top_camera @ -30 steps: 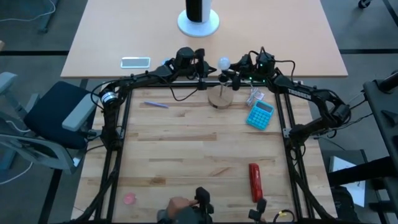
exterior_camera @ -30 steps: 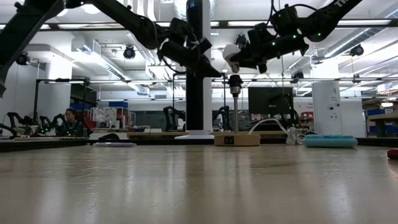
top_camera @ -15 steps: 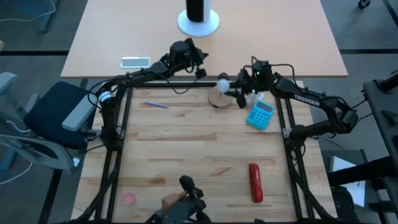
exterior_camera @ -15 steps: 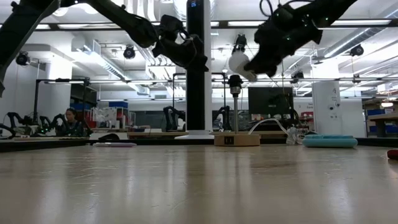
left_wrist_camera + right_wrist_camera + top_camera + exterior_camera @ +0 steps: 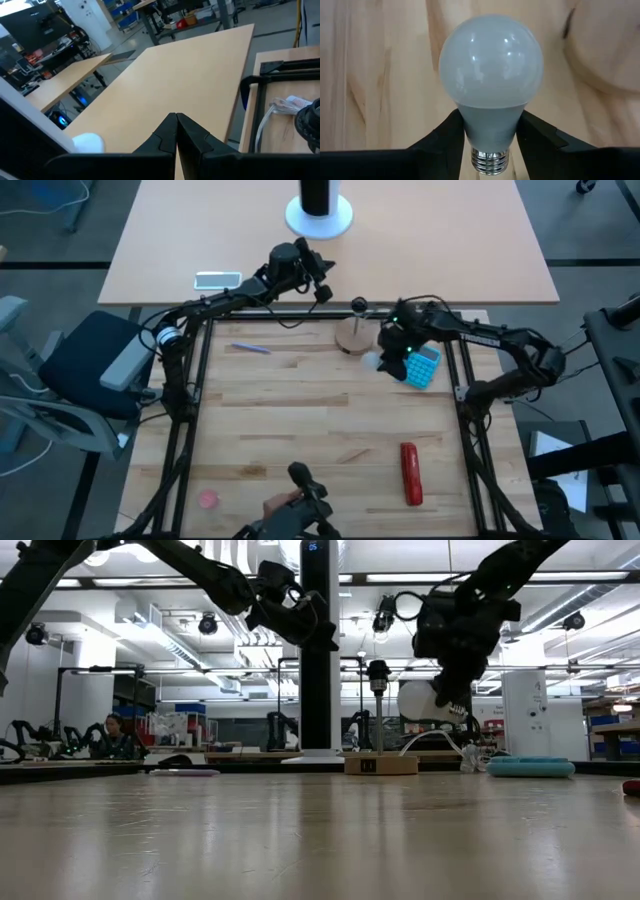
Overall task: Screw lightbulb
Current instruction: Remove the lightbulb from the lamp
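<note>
Left to right, high view: grey chair [image 5: 70,385] off the table's left edge; phone-like slab [image 5: 218,280] on the pale rear table [image 5: 200,230]; purple pen [image 5: 251,348] on the wooden work surface [image 5: 300,420]; small pink disc [image 5: 208,499] near the front left corner. Left gripper [image 5: 322,288] raised over the rear edge of the work surface, well apart from the bulb; in the left wrist view, fingers [image 5: 176,137] pressed together tip to tip, with nothing between them. White cylinder on a round base [image 5: 319,210] at the back of the pale table. Round wooden disc [image 5: 353,337] with its thin dark-topped post [image 5: 378,675] at the back edge of the work surface, right of its middle, post top bare. Lightbulb [image 5: 372,361] just beside the disc on its right, clear of the post and lifted off the wood, seen in the low view [image 5: 421,702] hanging below the level of the post top. Right gripper [image 5: 388,356] partly open around the bulb's grey neck, as shown in the right wrist view: one finger [image 5: 442,140] on each side of the neck, glass globe [image 5: 490,60] pointing forward, screw end [image 5: 488,161] toward the wrist. Blue calculator [image 5: 423,366] partly beneath the right arm; red object [image 5: 410,473] lying toward the front right.
</note>
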Robot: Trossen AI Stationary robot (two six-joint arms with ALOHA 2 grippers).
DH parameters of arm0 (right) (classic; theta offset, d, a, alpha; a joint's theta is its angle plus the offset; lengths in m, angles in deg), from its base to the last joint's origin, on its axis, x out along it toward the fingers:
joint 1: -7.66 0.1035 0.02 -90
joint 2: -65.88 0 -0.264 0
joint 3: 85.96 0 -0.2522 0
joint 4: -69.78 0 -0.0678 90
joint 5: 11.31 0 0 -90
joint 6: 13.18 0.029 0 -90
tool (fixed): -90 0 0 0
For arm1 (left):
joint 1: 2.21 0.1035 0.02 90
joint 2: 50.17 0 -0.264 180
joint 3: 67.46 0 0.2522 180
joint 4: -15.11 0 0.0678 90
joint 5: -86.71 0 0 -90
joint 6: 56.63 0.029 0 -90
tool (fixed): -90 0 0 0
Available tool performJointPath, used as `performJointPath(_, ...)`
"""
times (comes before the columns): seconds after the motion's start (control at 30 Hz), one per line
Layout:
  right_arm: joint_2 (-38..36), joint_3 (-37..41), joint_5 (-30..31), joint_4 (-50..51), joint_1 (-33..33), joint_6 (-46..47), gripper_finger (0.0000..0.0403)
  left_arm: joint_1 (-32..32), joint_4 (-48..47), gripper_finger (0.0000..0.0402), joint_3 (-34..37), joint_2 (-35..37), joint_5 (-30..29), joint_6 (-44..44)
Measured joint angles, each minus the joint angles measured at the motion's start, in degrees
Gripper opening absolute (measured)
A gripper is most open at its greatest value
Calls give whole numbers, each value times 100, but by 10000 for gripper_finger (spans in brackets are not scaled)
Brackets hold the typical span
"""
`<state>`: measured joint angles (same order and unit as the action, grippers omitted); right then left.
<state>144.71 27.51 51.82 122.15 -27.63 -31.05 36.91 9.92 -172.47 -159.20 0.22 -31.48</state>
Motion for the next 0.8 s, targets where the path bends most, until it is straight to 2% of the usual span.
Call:
performJointPath(0.27, 559, 0, 38, -45, 127, -301, 154, 11, 46, 0, 0, 0, 0, -18)
performJointPath(0.63, 1287, 9, 1443, 2, 644, -971, 148, 70, 135, 0, 0, 166, -4, 4)
performJointPath(0.8, 1313, 9, 1680, -9, 812, -981, 154, 81, 138, 0, 0, 164, -4, 4)
